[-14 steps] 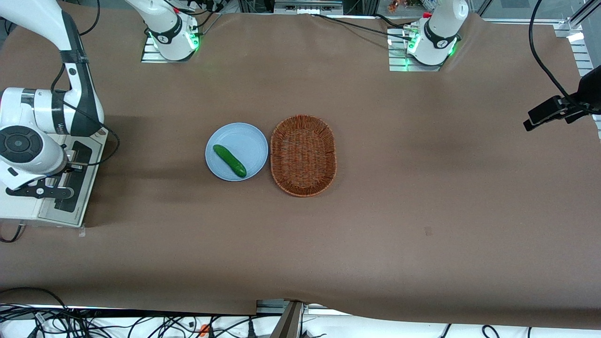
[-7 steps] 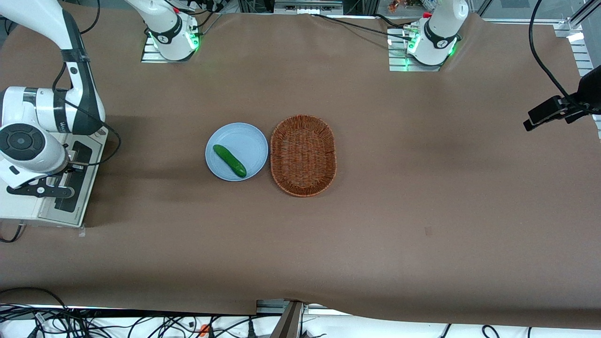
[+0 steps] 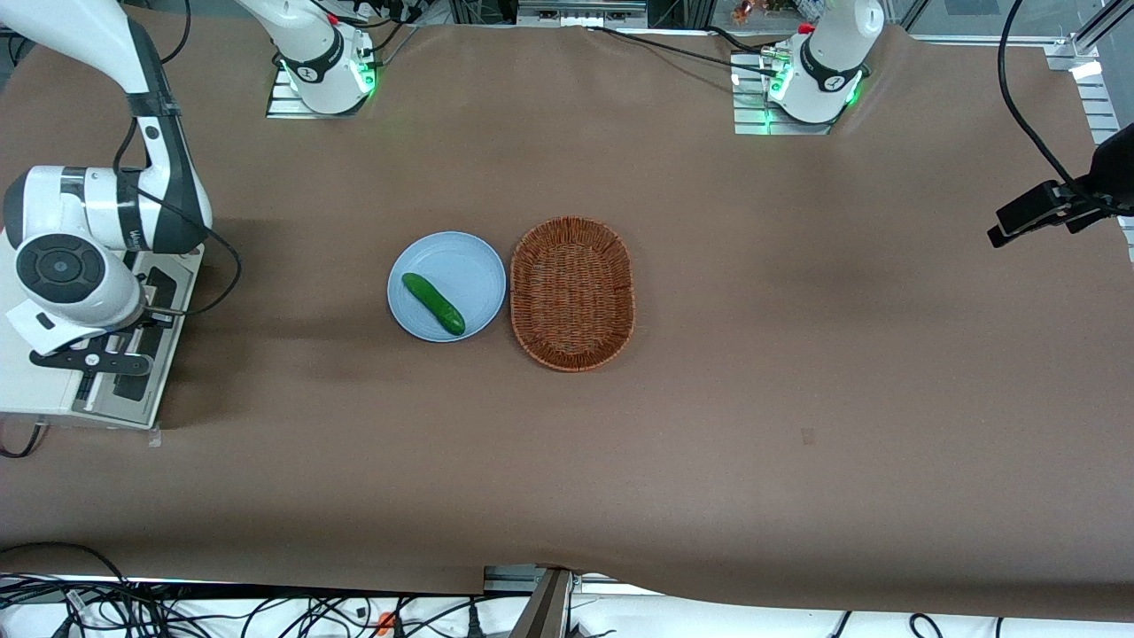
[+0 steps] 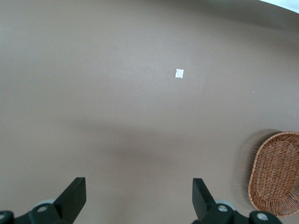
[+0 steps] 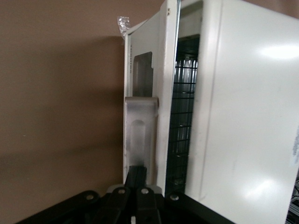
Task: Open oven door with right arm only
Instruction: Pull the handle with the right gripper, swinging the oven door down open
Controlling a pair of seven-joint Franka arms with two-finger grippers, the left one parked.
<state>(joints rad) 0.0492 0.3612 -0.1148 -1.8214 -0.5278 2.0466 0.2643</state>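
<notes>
My gripper (image 3: 97,359) sits at the working arm's end of the table, right at the front of the oven (image 5: 243,116), with my right arm (image 3: 106,221) bent over the oven's top. In the wrist view my fingers (image 5: 136,179) look drawn together on the oven door's handle bracket (image 5: 140,135), so I judge that I am clamped on the handle, though the contact itself is partly hidden by my own black hardware.

The oven door (image 5: 145,93) is directly ahead of my fingertips and has parted from the oven body: a dark gap shows between the door's edge and the white casing, and through it I can see the wire rack (image 5: 184,107) inside. The door is tilted away from the body, not hanging fully down.

So I take the grasp and the first break of the door to be done. What remains, as I judge it, is the greater share of the swing, drawing the handle outward and down until the door lies fully open, then letting go.

Well away from my gripper, toward the middle of the table, a blue plate (image 3: 461,261) carries a cucumber (image 3: 433,303), and a wicker basket (image 3: 572,293) lies just beside the plate. Neither matters to this job.
</notes>
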